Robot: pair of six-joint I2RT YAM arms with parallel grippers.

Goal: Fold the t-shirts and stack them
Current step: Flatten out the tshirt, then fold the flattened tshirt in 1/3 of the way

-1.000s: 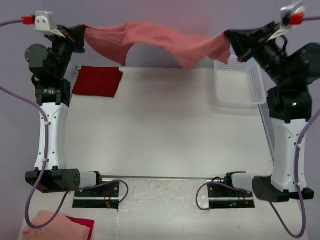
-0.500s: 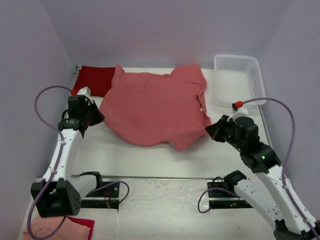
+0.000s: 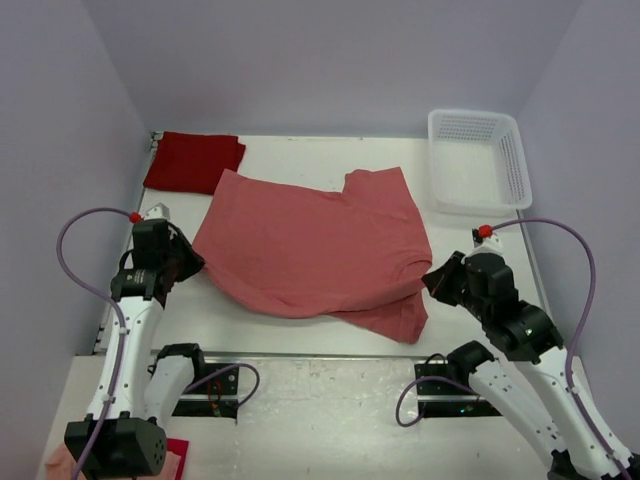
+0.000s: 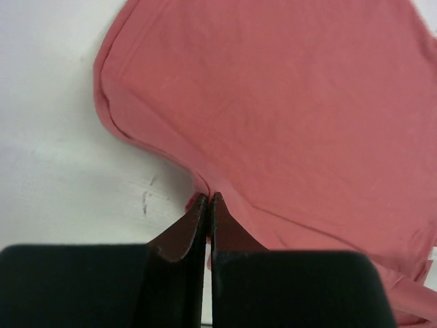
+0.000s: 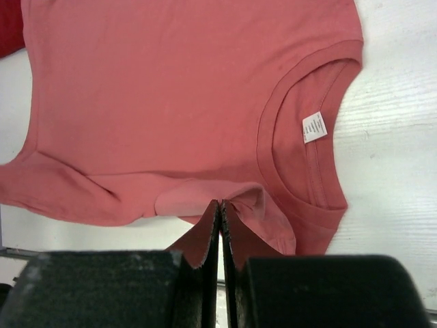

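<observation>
The salmon t-shirt [image 3: 310, 250] lies partly on the middle of the table, its near edge held up by both grippers, its neck opening and white label [image 5: 314, 126] toward the right. At its left edge my left gripper [image 3: 196, 263] is shut on a pinch of the hem [image 4: 208, 197]. My right gripper [image 3: 429, 280] is shut on a raised fold of the same shirt near the collar [image 5: 220, 203]. Both arms reach low over the table. The crimson t-shirt [image 3: 195, 162] lies folded at the far left corner, apart from both grippers, and shows in the right wrist view [image 5: 8, 27].
A white mesh basket [image 3: 477, 160] stands at the far right corner, just beyond the salmon shirt. A peach-pink cloth [image 3: 58, 464] peeks out at the bottom left behind the left arm's base. Purple walls enclose the table on three sides.
The salmon shirt hung stretched in the air between the raised grippers. Both arms came down and drew it toward the near edge, and its far part now lies on the table while its near edge is still held up.
</observation>
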